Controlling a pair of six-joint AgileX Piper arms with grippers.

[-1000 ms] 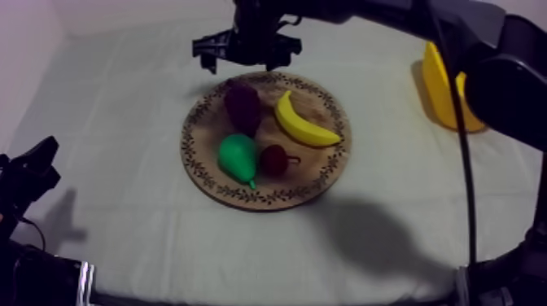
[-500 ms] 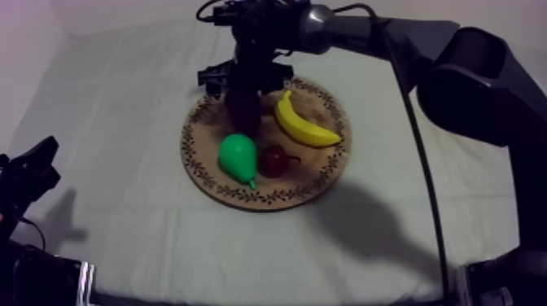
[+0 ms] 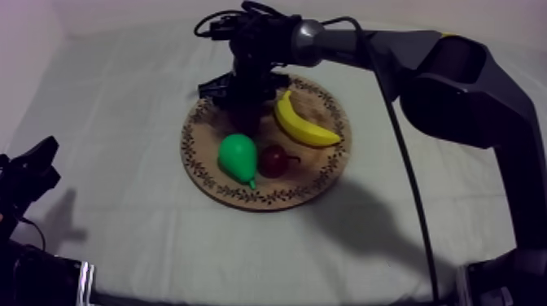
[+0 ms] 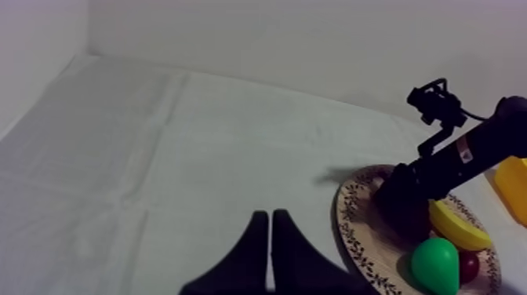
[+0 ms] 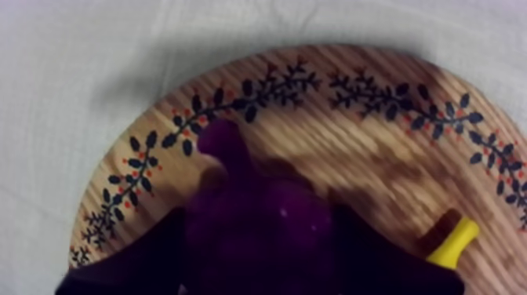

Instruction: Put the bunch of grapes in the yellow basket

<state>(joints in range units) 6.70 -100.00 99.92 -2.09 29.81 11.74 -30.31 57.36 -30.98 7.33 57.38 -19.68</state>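
One bunch of grapes (image 5: 259, 220) is seen at the far left of the one wooden board (image 3: 244, 195), straddled by the spread fingers of the right gripper (image 3: 247, 102). One banana (image 3: 305, 122), one pear (image 3: 238, 156) and one small red fruit (image 3: 274, 160) are counted beside it. The left gripper (image 4: 270, 213) is held pressed together, empty.

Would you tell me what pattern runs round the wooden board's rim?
Dark leafy sprigs with red dots on the wooden board; clearest in the right wrist view.

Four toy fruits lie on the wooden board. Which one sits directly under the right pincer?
The purple bunch of grapes, at the wooden board's far side, under the right pincer. The banana, pear and small red fruit lie clear of it.
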